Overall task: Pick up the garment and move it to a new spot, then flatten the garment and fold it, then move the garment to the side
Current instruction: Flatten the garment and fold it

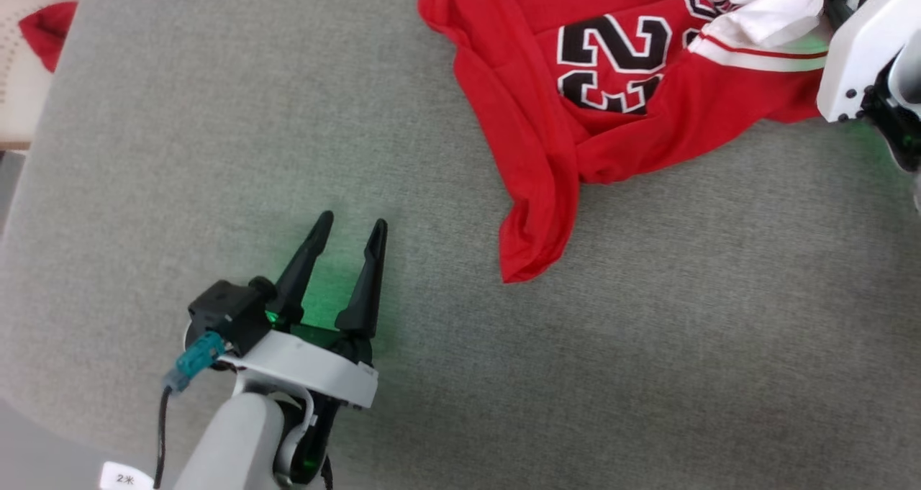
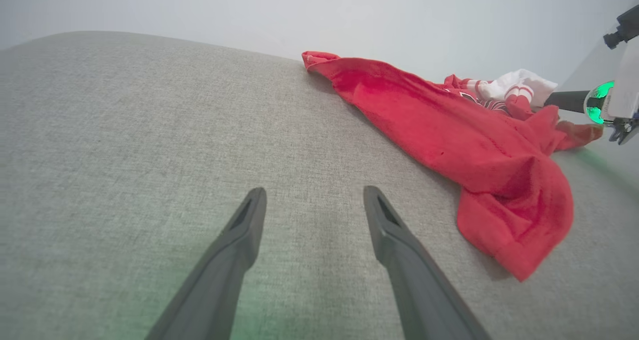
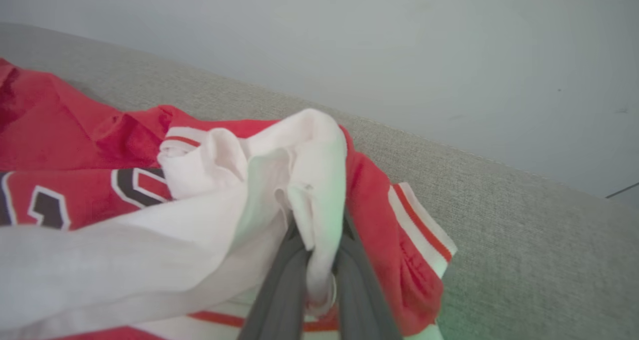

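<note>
Your left gripper (image 1: 354, 221) hangs low over the bare grey fabric of the counter (image 1: 216, 152) at the near left, its two dark fingers spread wide and holding nothing. In the left wrist view, that gripper (image 2: 314, 192) has only grey cloth between its fingers. It stands well apart from the garment (image 1: 525, 116).

The garment lies crumpled at the far right of the counter. Its red body is rumpled, and one red flap (image 1: 536, 238) trails toward the near side. Black numerals outlined in white (image 1: 611, 62) face up. The white lining (image 1: 770, 8) is bunched at the garment's right end, beside striped trim (image 1: 763, 55).

Your right gripper (image 1: 835, 4) is at that end. In the right wrist view, the right gripper (image 3: 319, 240) has its fingers pressed together on a fold of the white lining (image 3: 319, 180), pinching the garment (image 3: 75, 130). The rest of the garment rests on the counter. The pinched fold is raised a little off the surface.

In the left wrist view, the garment (image 2: 449, 135) reaches across to the right gripper (image 2: 564, 100).
</note>
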Motion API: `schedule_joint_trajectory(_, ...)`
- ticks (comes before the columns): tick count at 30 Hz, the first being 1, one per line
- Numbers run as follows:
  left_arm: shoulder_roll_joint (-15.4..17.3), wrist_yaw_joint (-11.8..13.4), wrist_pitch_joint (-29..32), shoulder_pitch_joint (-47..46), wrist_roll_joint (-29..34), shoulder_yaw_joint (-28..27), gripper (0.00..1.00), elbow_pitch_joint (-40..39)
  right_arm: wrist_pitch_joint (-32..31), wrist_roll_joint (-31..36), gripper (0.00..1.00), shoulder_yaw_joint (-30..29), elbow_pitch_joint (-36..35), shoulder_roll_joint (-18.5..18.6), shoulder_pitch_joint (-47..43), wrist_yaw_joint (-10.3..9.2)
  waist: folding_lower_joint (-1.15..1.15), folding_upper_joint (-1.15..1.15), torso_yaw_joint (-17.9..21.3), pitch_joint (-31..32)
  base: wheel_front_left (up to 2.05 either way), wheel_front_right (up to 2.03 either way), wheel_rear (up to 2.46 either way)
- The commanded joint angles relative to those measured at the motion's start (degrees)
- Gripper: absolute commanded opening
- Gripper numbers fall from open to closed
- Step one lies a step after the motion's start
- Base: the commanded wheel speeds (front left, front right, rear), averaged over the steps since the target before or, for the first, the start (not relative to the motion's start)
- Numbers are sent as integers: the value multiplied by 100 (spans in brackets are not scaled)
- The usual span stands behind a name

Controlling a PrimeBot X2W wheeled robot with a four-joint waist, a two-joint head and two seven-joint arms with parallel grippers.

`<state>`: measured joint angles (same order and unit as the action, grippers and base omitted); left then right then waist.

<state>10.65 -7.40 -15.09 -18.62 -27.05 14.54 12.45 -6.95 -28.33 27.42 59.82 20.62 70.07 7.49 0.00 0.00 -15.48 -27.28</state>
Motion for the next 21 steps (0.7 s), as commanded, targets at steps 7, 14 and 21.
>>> schedule_joint_trajectory(7,140,-12,-6,23,49,-148,100,-111,590,20,100,68,164,-147,51,1,0,0,6,106,0,0,0)
schedule_joint_trajectory(14,649,-12,-6,37,138,-332,100,-373,1397,-356,100,306,-798,100,-567,1,0,0,383,377,0,0,0)
schedule_joint_trajectory(21,1552,-12,483,-502,-10,-94,100,-895,1869,-556,100,258,-2272,374,-1844,1,0,0,916,586,0,0,0)
